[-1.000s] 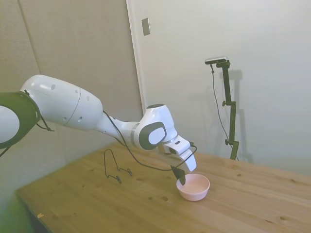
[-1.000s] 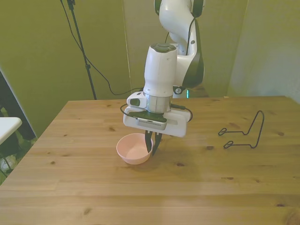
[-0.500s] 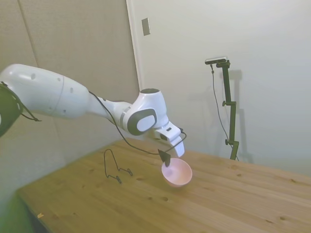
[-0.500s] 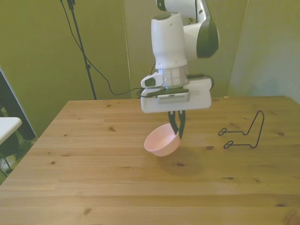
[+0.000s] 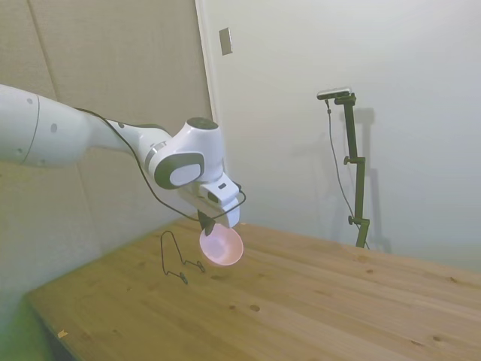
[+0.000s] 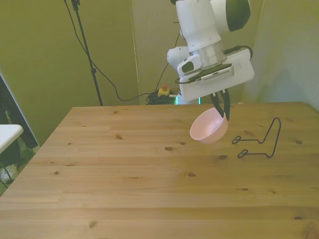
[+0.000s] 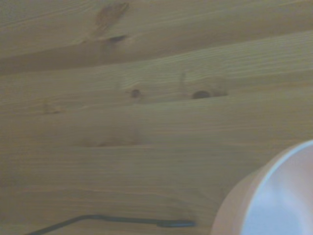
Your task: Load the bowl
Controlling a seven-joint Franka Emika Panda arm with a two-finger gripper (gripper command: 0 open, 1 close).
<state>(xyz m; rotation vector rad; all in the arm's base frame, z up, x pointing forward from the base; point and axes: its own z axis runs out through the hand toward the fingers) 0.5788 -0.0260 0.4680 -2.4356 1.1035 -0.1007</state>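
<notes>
The pale pink bowl (image 6: 209, 127) hangs tilted in the air above the table, held by its rim. My gripper (image 6: 221, 110) is shut on that rim, with the bowl dangling below the dark fingers. In the side view the bowl (image 5: 222, 245) hangs under the gripper (image 5: 204, 226), just right of the black wire rack (image 5: 179, 259). The wrist view shows part of the bowl (image 7: 274, 196) over bare wood, with a thin black wire of the rack (image 7: 112, 220) near it.
The black wire rack (image 6: 260, 140) stands on the wooden table (image 6: 124, 184) at the front view's right, a short way beyond the hanging bowl. A white object's edge (image 6: 7, 134) shows off the table at the front view's left.
The bowl has been lifted off the table and carried toward the front view's right, closer to the wire rack. It hangs higher and more tilted than before.
</notes>
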